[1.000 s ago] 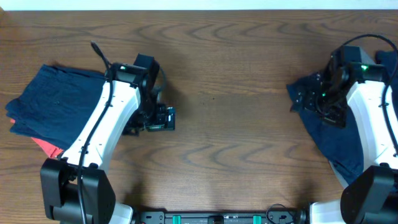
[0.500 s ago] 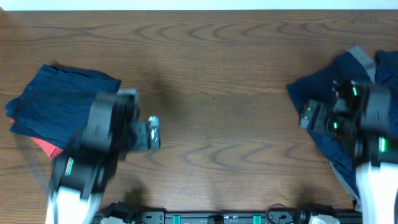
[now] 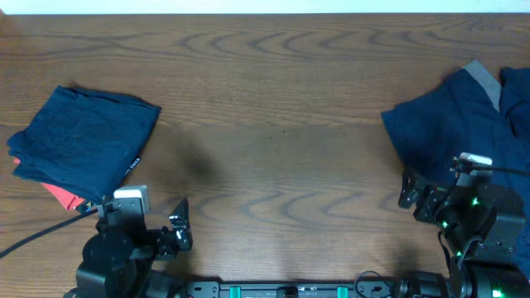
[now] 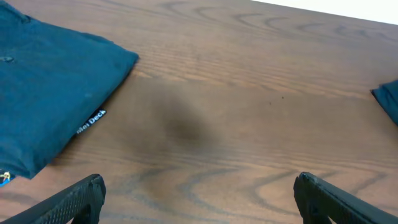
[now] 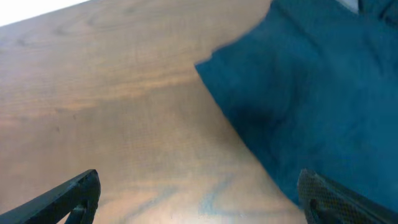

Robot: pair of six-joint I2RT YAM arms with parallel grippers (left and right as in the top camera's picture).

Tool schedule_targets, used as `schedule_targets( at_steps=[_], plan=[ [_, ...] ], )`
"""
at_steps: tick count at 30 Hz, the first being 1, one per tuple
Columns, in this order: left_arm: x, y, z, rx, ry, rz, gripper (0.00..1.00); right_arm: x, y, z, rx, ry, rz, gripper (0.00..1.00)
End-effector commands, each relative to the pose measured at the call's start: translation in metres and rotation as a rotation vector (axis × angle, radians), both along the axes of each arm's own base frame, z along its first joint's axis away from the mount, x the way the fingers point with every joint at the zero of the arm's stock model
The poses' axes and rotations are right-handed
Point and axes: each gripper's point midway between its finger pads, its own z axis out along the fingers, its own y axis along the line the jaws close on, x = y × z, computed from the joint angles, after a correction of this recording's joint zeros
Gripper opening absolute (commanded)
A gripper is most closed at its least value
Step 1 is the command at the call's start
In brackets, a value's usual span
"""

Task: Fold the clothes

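A folded dark navy garment [image 3: 83, 141] lies at the left, with a white-lettered band [image 4: 91, 121] at its near right edge. A coral-red garment [image 3: 62, 194] peeks out from under its near corner. A second navy garment [image 3: 451, 132] lies spread and unfolded at the right, a grey part [image 3: 482, 79] at its far edge. My left gripper [image 3: 179, 228] is open and empty near the front edge, right of the folded pile [image 4: 50, 93]. My right gripper [image 3: 416, 197] is open and empty, just in front of the spread garment's near left edge [image 5: 311, 93].
The wooden table [image 3: 273, 124] runs between the two piles. A white strip [image 3: 265, 5] lines the far edge. More navy cloth [image 3: 517, 91] lies at the far right edge. A black rail [image 3: 298, 290] sits along the front.
Both arms have drawn back from the garments to the table's front edge. The left one left the folded pile's right side; the right one came off the spread garment.
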Motion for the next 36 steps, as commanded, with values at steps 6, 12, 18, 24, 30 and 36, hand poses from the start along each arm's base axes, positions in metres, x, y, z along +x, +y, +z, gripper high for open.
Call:
schedule_targets(
  at_steps=[6,12,18,24,30,36],
  plan=[
    [0.000,0.002,-0.001,-0.001,0.003,0.017,0.98,-0.021,0.000,-0.024,0.001,0.126,-0.007,0.99],
    [0.000,0.002,-0.001,-0.001,0.003,0.017,0.98,-0.030,0.001,-0.032,0.006,0.176,-0.007,0.99],
    [0.000,0.002,-0.001,-0.001,0.003,0.017,0.98,-0.031,0.001,-0.033,0.006,0.177,-0.006,0.99],
    [0.000,0.002,-0.001,-0.001,0.003,0.017,0.98,-0.031,0.001,-0.033,0.006,0.177,-0.007,0.99],
    [0.000,0.002,-0.001,0.000,0.003,0.016,0.98,-0.032,0.000,-0.024,-0.030,0.120,-0.001,0.99],
    [0.000,0.002,-0.001,-0.001,0.003,0.017,0.98,-0.005,0.027,-0.011,-0.089,-0.148,0.171,0.99]
  ],
)
